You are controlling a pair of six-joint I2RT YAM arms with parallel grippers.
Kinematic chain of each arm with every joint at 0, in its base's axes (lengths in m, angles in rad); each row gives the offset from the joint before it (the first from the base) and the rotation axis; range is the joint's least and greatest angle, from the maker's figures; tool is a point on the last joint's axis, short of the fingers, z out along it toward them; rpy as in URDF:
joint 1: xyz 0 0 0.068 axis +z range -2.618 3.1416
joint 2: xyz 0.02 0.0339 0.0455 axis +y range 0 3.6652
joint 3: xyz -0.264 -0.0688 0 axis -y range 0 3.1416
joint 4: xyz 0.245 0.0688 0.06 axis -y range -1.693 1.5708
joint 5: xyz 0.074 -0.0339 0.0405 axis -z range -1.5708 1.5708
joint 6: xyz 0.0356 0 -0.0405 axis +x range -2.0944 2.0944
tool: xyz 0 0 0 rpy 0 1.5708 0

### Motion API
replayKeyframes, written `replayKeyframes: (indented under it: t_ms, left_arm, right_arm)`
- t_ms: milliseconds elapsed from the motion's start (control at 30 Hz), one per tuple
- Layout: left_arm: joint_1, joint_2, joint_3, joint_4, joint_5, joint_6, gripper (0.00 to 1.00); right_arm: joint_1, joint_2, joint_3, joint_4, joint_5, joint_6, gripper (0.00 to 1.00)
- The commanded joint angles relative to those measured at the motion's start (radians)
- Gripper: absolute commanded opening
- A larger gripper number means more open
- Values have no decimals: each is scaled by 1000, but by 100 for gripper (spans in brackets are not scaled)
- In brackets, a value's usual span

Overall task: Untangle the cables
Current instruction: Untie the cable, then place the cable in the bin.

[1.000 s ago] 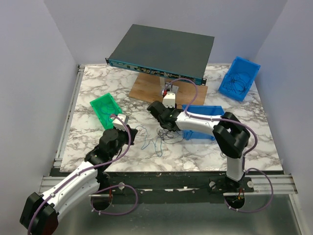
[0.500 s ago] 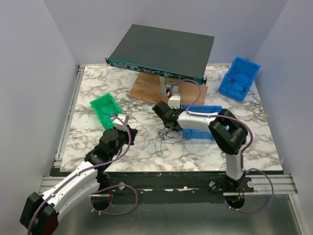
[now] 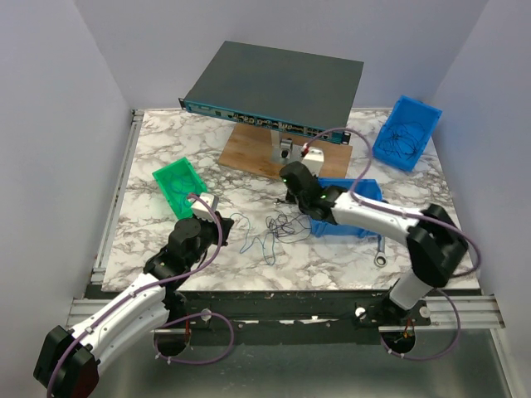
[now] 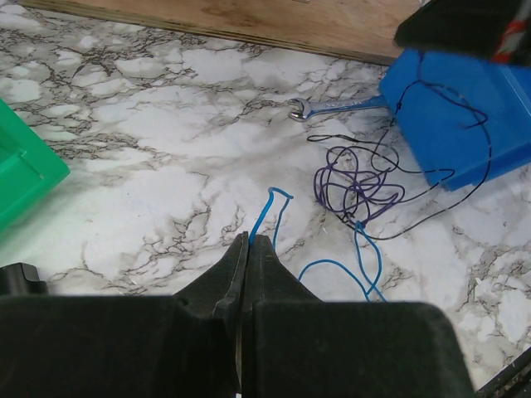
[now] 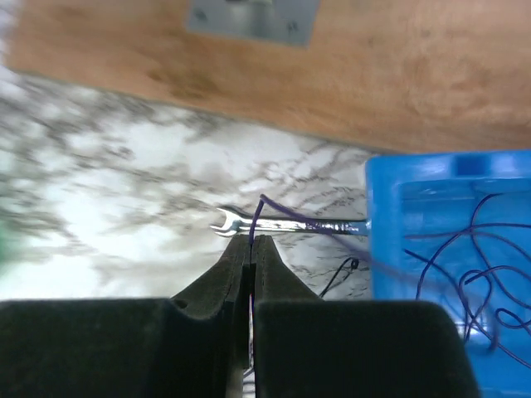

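Mid pull-apart step, I'd say; knot of hair-thin dark wires (image 3: 286, 225) lies on the marble bench (image 3: 166, 157) just left of the open blue plastic bin (image 3: 353, 184), some loops trailing into it. R gripper (image 5: 251, 242), over that bin's left edge, pressed together on a thin purple strand (image 5: 258, 211); L gripper (image 4: 249, 242), well left of bin, clamped tight, apparently pinching a light-blue strand (image 4: 267, 207). Next: draw ends apart slowly w/o tightening the knot.

Even light, blurry right-wrist view
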Motion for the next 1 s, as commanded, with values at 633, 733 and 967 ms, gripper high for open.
replayKeyframes:
  t_ms: [633,733,967]
  left_arm:
    - [-8,1,-2,25,14,15,0]
    - [-9,3,-4,28,14,17,0]
    - [-30,31,10,30,21,31,0]
  right_arm:
    - [-193,-486,-349,108,-45,37,11]
    - [-194,-473,-357,107,-63,56,65]
    - [-193,-552,-294,6,-149,-23,70]
